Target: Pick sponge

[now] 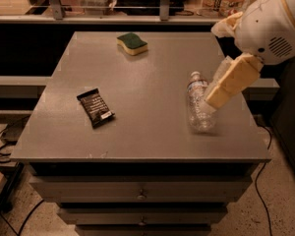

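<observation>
We count one sponge [132, 43], one black wrapper [95, 107] and one clear bottle [195, 107], lying and seemingly empty. The gripper [215, 65] hovers near it, open, holding nothing.

Sponge [132, 43] lay on table [137, 136] near far edge, a bit L of centre. Snack bar [96, 107] lay on L half, nearer front, well apart from sponge. Bottle [199, 104] lay on its side on R half, cap twd far edge, base twd front. Gripper [212, 65] hung over table's R side, above & just R of bottle, its two pads well apart. Lower pad [233, 80] overlapped bottle in view; contact couldn't be told. Drawers [137, 193] sat under tabletop. Cables [2, 141] lay on floor L of table. Ledge [113, 19] ran behind table.
</observation>
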Robot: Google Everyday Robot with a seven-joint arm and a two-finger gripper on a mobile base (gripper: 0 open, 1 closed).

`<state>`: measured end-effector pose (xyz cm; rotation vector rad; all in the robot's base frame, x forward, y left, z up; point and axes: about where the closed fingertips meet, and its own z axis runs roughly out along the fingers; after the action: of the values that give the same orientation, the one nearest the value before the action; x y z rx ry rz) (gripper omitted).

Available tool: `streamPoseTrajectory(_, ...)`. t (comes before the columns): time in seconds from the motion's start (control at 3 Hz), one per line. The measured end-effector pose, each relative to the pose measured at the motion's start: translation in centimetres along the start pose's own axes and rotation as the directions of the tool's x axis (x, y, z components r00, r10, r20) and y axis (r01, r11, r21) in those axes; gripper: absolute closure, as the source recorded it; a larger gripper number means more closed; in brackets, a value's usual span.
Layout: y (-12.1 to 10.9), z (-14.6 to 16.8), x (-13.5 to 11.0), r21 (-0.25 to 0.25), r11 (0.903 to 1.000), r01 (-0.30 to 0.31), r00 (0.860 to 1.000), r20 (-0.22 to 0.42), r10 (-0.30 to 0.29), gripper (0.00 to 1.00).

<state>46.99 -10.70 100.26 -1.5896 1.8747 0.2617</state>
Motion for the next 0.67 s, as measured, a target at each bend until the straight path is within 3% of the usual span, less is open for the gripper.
streamPoseTrajectory(0.33, -2.9, 2.6, -2.0, 0.035, 0.9981, -0.051, 0.993, 0.108, 0.047, 0.00)
streamPoseTrajectory(0.67, -5.4, 4.6, -3.7, 0.045, 0.9968, -0.067, 0.982, 0.180, 0.058, 0.00)
